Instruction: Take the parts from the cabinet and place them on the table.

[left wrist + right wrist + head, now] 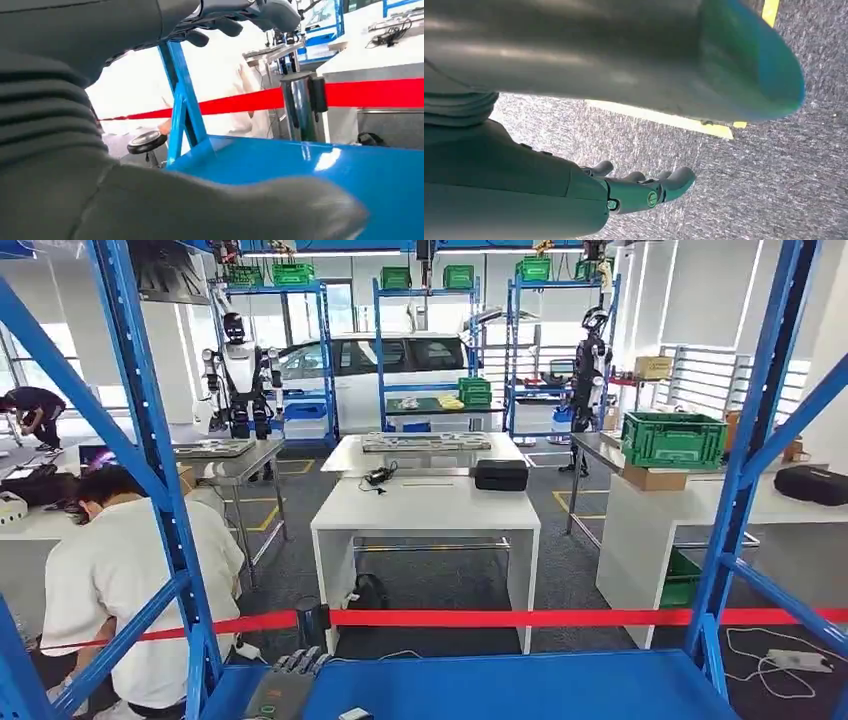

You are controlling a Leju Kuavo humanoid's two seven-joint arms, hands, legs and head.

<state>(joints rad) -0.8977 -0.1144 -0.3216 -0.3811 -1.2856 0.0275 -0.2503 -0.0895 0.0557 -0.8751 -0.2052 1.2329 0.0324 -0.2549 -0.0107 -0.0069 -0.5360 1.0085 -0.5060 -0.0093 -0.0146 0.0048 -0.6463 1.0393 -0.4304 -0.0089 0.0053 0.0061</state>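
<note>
My left hand reaches over the near left part of the blue cabinet shelf, its dark fingers stretched forward. In the left wrist view the fingers and thick thumb stand apart above the blue shelf with nothing between them. A small light-coloured object lies on the shelf just right of that hand, cut off by the picture's edge. My right hand hangs over grey carpet, its fingers loosely extended and holding nothing. The white table stands beyond the shelf.
Blue cabinet uprights frame the shelf. A red barrier tape on a dark post runs between shelf and table. A person in white crouches at the left. A black case lies on the table.
</note>
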